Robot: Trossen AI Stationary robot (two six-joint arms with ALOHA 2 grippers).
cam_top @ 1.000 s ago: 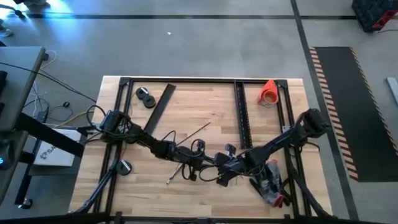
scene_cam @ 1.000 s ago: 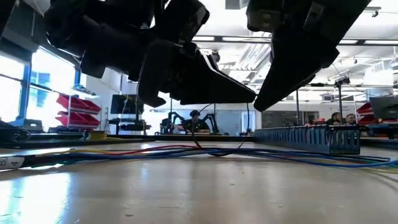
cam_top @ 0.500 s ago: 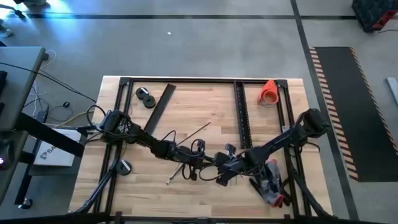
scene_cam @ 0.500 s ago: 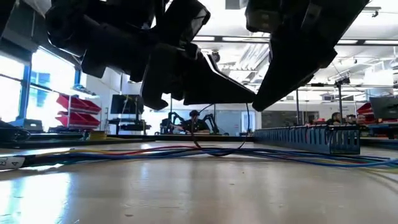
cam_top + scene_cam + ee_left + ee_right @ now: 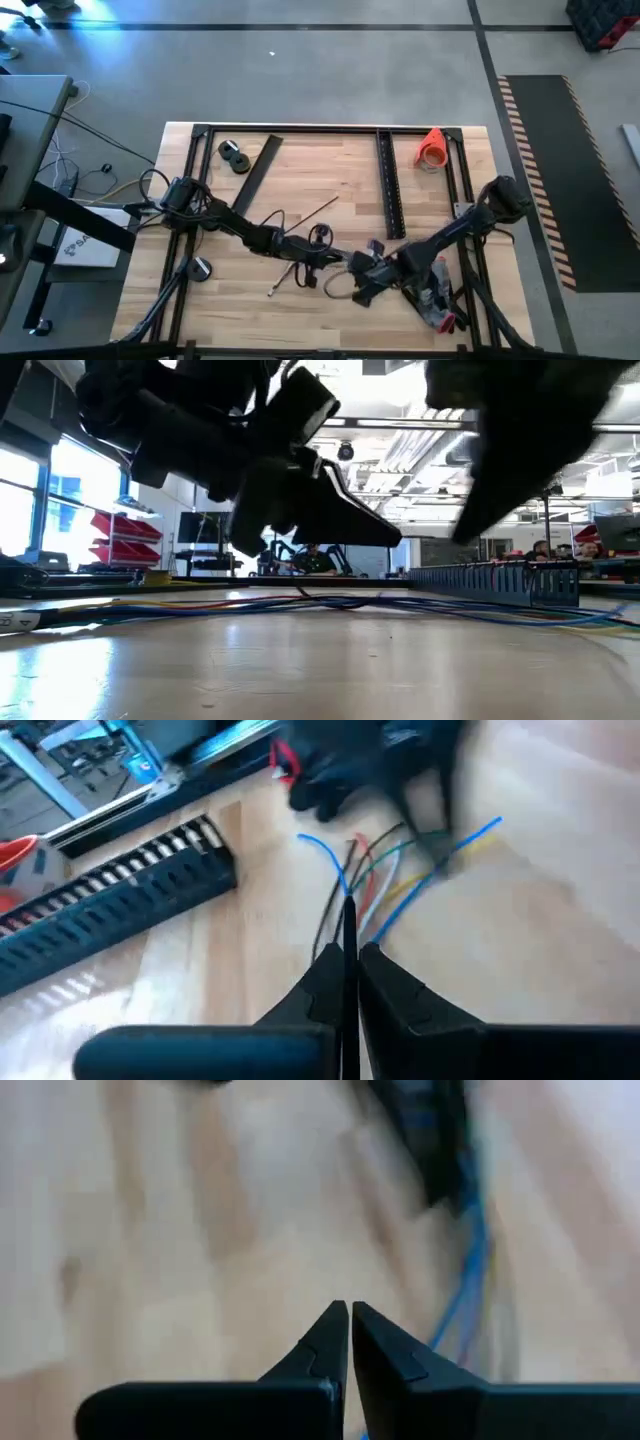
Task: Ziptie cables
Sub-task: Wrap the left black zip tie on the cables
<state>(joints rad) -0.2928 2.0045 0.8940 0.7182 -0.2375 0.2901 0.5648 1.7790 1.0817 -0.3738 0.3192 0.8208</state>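
The cables (image 5: 300, 225) are thin limp wires that lie on the wooden table from its middle toward the near edge, with a loose loop (image 5: 338, 287) by the grippers. In the left wrist view their blue, green, yellow and red strands (image 5: 400, 870) fan out ahead of my left gripper (image 5: 347, 935), which is shut above them near the table's middle (image 5: 322, 258). My right gripper (image 5: 368, 288) is shut just to the right of it, with nothing showing between its fingers (image 5: 348, 1325). Blue strands (image 5: 462, 1295) lie on the wood beside it. My left gripper pinches a thin black zip tie above the strands, between its two fingertips. The fingers are above the wires. Beyond the fingertips the strands spread out slack over the table (image 5: 330, 600).
Two black perforated strips (image 5: 390, 185) (image 5: 258, 172) lie on the table's far half, with black round rolls (image 5: 235, 155) at the far left and an orange cone (image 5: 432, 148) at the far right. A red and grey work glove lies near the right front.
My right gripper has drawn away from my left gripper, toward the table's right and near edges. The wire loop that stood up between the two grippers has dropped and now lies low on the table.
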